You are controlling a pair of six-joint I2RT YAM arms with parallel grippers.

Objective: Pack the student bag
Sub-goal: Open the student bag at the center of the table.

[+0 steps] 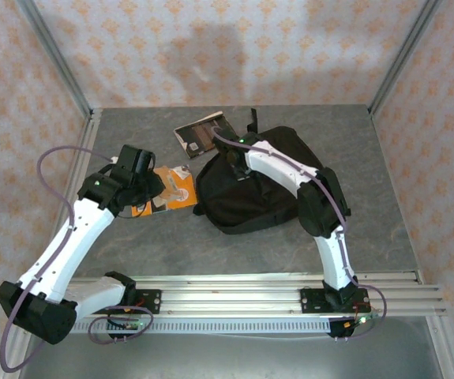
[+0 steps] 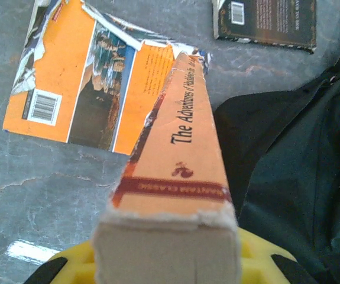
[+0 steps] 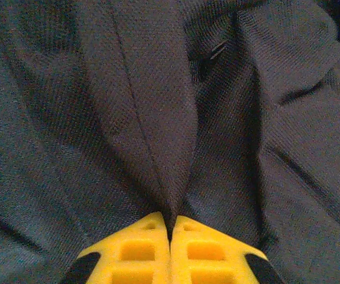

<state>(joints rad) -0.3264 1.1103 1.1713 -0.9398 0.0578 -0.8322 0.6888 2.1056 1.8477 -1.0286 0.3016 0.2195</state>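
**Item 1. Student bag [image 1: 262, 193].** Large, soft, black. It lies slumped on the table [image 1: 132, 253], right of centre, under the right arm. In the right wrist view the right fingers [image 3: 170, 236] are pressed together on a raised fold of its fabric, pinching it. Whether that fold edges an open compartment cannot be told. No book is visible inside the bag.

**Item 2. Paperback [image 2: 187, 142].** Orange spine, title beginning "The Adventures of". The left fingers [image 2: 167, 266] clamp it at its near end, and it is held clear of the table, just left of the bag.

**Item 3. Torn orange cover [image 2: 78, 77].** It lies flat on the table beyond the held paperback, barcode showing, edges ragged, apart from the bag.

**Item 4. Dark-covered book [image 2: 270, 21].** It lies flat on the table near the bag's far left corner. Neither arm touches it.

**Status.** Packing appears to be at an early stage, with one book in hand but not yet in the bag. Left to do, as judged from the layout:
- Get the pinched fabric lifted enough to give an opening.
- Pass the paperback in.
- Collect the dark-covered book, and possibly the loose cover.
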